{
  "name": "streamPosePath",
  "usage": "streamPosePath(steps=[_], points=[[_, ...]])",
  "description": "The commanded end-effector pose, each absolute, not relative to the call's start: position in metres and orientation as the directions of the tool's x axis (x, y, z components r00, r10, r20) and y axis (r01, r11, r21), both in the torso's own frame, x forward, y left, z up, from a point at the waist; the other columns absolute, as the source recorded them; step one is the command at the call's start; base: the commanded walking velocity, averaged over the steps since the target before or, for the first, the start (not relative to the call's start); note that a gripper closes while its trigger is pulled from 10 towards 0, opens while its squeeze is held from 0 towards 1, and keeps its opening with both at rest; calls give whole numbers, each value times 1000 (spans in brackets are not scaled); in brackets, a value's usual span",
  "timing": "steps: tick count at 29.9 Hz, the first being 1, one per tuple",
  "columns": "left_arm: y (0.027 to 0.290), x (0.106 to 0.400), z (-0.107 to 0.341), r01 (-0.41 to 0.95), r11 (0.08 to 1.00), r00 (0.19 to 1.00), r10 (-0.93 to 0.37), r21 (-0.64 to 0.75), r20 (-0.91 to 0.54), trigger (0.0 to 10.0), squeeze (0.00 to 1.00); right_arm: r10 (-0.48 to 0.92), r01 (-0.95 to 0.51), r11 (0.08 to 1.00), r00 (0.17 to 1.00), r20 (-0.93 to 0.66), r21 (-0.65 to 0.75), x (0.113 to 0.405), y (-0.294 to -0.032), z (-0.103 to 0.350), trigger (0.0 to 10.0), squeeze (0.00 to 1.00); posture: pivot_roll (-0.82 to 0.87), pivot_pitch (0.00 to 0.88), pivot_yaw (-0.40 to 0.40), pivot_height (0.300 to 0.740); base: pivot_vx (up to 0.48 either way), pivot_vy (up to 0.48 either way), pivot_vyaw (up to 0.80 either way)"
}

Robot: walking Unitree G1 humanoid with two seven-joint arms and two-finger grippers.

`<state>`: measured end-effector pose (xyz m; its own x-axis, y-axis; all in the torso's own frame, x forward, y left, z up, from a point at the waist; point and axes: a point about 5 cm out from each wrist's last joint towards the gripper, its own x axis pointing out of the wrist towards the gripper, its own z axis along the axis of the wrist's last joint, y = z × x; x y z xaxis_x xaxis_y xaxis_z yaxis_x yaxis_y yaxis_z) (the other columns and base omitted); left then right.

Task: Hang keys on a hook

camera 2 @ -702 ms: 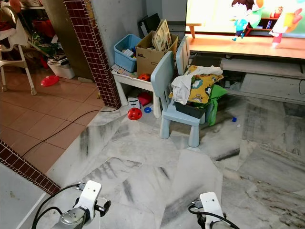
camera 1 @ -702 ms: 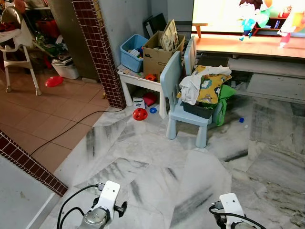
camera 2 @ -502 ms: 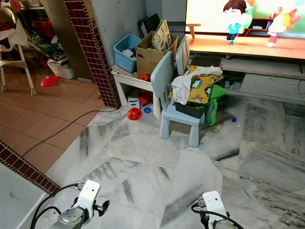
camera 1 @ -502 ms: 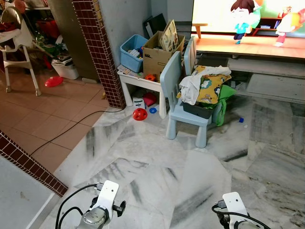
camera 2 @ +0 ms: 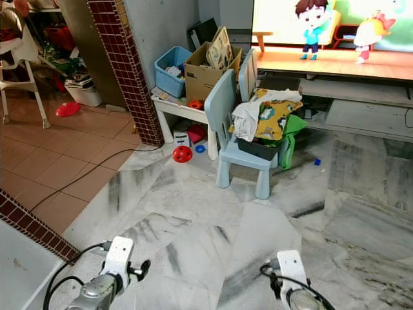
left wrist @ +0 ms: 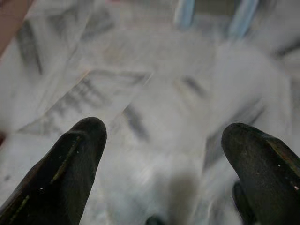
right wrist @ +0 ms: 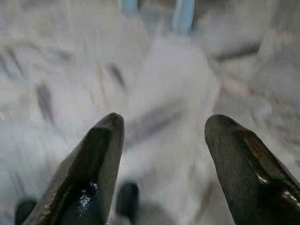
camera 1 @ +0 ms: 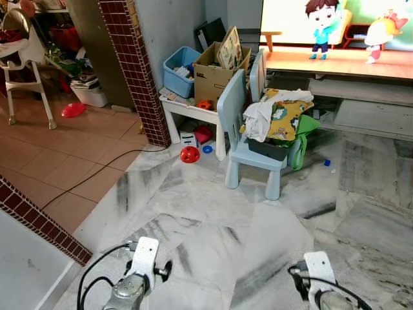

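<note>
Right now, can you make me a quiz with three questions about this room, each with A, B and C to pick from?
1. Where is the red ball?
A. on the floor by the small white table
B. on the chair
C. in the cardboard box

2. What colour is the little chair?
A. red
B. light blue
C. black

3. How are the left gripper and right gripper?
A. both open and holding nothing
B. both shut on keys
C. one holding a ball

Answers:
1. A, the ball lies on the marble floor beside the table leg.
2. B, its back and legs are pale blue.
3. A, each wrist view shows two spread fingers with only floor between.
</note>
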<state>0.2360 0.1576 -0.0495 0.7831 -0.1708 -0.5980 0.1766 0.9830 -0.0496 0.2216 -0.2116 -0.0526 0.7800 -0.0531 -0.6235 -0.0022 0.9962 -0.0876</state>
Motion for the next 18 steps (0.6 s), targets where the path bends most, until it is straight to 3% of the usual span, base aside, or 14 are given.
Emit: streamPosePath(steps=[1,6,8,18], points=[[163,248,-38,152,987,832,-160,-59,-530,10000,0,-35,11,999,820,-571,-46,231,-207,-45,10000,0,-117,0,61,740,0,0,0],[161,264,-21,106,985,901,-154,-137,-406,10000,0,-9,11,1000,893,-450,2,248,-201,-29,10000,0,-113,0,59,740,0,0,0],[161,278,-2,99,978,950,-147,-182,-276,10000,0,-12,24,999,943,-333,34,262,-201,-11,10000,0,-114,0,56,740,0,0,0],[158,312,43,138,970,984,-157,-202,-81,10000,0,4,1,999,994,-113,44,289,-200,30,10000,0,-108,0,50,740,0,0,0]])
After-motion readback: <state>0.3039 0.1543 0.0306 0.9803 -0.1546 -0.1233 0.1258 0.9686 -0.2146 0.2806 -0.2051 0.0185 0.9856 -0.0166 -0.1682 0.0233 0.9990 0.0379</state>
